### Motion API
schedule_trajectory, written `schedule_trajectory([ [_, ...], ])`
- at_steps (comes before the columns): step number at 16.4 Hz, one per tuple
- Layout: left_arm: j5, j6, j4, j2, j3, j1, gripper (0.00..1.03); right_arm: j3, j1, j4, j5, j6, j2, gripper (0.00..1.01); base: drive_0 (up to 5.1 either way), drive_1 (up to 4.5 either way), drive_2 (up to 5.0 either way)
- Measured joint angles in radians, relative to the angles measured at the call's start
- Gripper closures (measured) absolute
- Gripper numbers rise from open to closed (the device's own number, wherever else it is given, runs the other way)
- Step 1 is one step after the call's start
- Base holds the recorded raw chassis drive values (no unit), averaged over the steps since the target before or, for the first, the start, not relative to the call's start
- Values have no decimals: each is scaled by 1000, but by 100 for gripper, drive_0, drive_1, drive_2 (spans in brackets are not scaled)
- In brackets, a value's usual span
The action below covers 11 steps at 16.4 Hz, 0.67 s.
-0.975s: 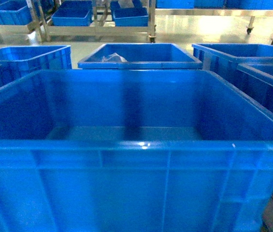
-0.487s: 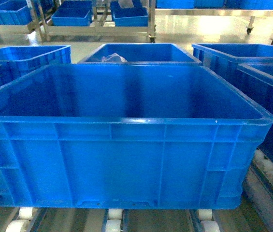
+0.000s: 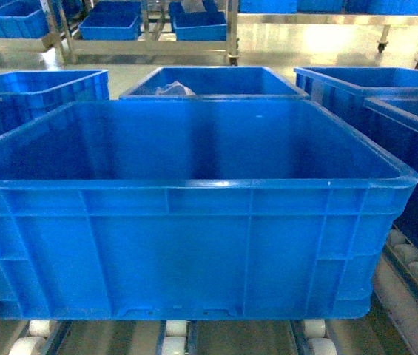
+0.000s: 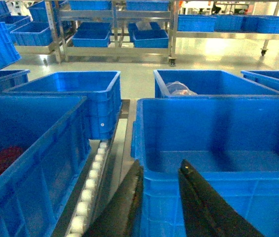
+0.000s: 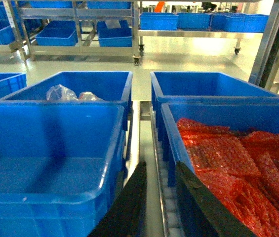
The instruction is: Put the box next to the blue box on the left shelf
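Observation:
The box (image 3: 194,244) is a large open-top blue crate, empty, resting level on the white rollers of the left shelf (image 3: 173,329). It fills the middle of the head view, where neither gripper shows. In the left wrist view my left gripper (image 4: 160,165) is open just before the near left corner of the box (image 4: 218,128). My right gripper (image 5: 160,168) is open over the roller rail (image 5: 166,192), right of the box (image 5: 50,148). A blue box (image 4: 30,148) stands close on the left, a roller rail (image 4: 92,177) between them.
A crate of red packets (image 5: 228,148) stands on the right. Behind the box are more blue crates, one holding clear bags (image 3: 212,81). Metal racks with blue bins (image 3: 149,29) stand across the pale floor. The gaps beside the box are narrow.
One second ago the box stood higher and closer, filling the head view. It has since come down onto the rollers, and it has barely moved in the last half second.

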Motion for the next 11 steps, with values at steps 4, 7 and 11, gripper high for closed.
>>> schedule_trajectory([
  [4, 0, -3, -3, -82, -73, 0, 101, -119, -120, -34, -119, -9, -153, 99, 0, 0, 0],
  [7, -1, -3, -144, -255, -110, 0, 101, -168, -263, -87, -249, -9, -256, 99, 0, 0, 0],
  [11, 2, -3, -136, -255, -109, 0, 101, -179, -264, -107, -262, -9, -287, 99, 0, 0, 0],
])
